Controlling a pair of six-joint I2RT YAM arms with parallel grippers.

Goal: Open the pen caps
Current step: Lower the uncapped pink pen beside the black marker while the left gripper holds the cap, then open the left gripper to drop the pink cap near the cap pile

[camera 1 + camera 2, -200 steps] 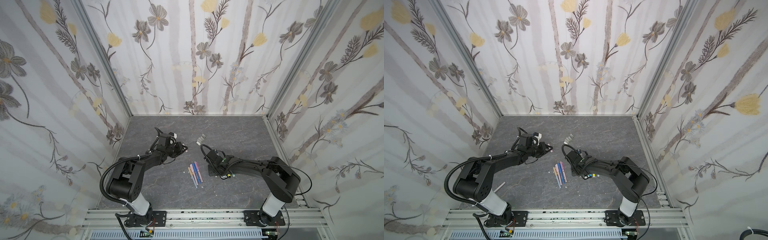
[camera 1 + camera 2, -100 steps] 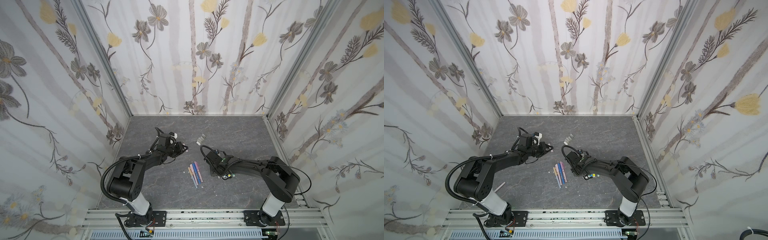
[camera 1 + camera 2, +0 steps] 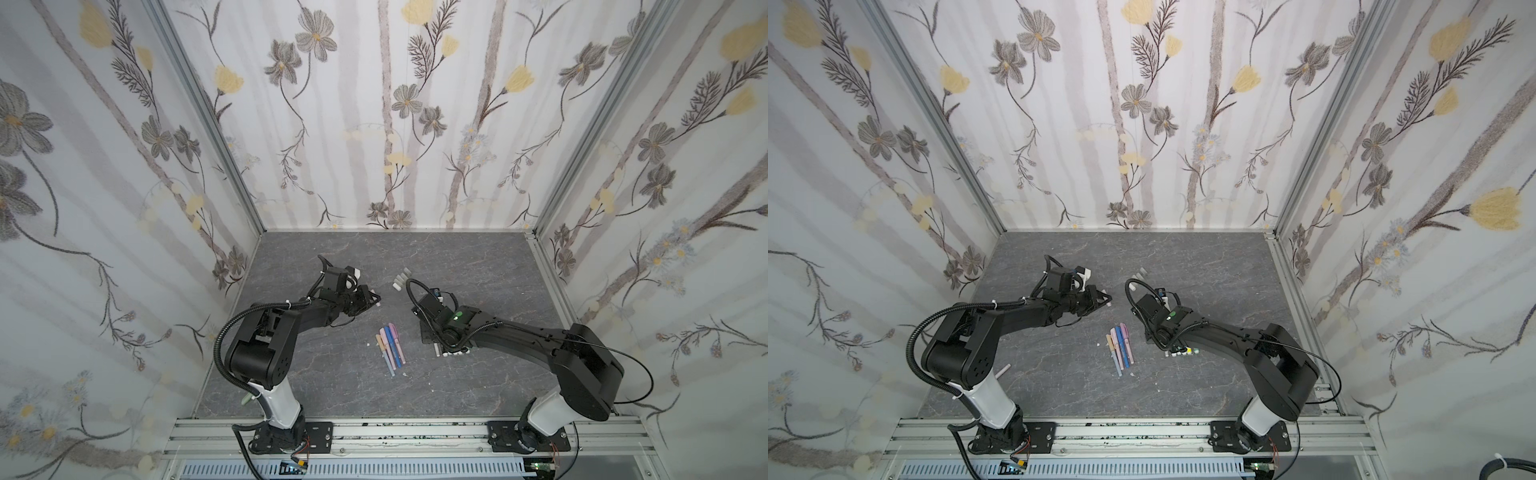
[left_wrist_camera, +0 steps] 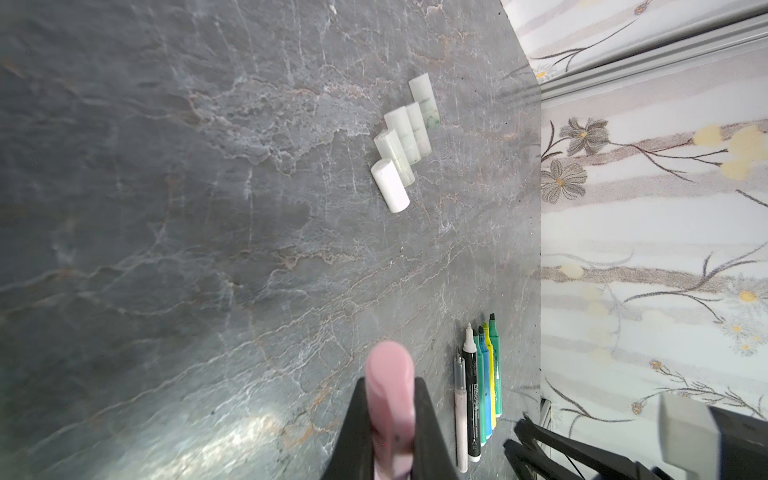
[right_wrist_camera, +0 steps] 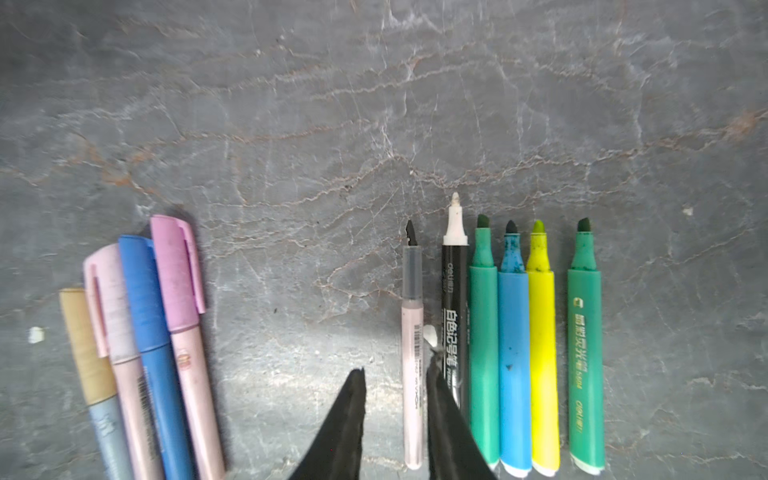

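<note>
the left gripper [image 4: 390, 382] is clamped on a pink cap [image 4: 390, 361], whose rounded end pokes out past the fingertips. the right gripper [image 5: 397, 368] hangs low over the counter [image 5: 374, 104] with its jaws apart, straddling a slim pale pink pen [image 5: 412, 332] that lies uncapped, close to one finger with a clear gap to the other. just beside that pen lie a black marker [image 5: 455, 311], a green marker [image 5: 483, 332], a blue marker [image 5: 514, 353], a yellow marker [image 5: 542, 353] and a green highlighter [image 5: 585, 353], all bare-tipped and pointing the same way. well apart on the other side, four pens lie packed together with caps on: a tan cap [image 5: 81, 332], a pale pink cap [image 5: 110, 299], a blue cap [image 5: 141, 291] and a purple cap [image 5: 176, 270]. five frosted white caps [image 4: 401, 141] lie loose in a touching cluster farther back on the counter, between the two arms in a top view [image 3: 401, 281].
</note>
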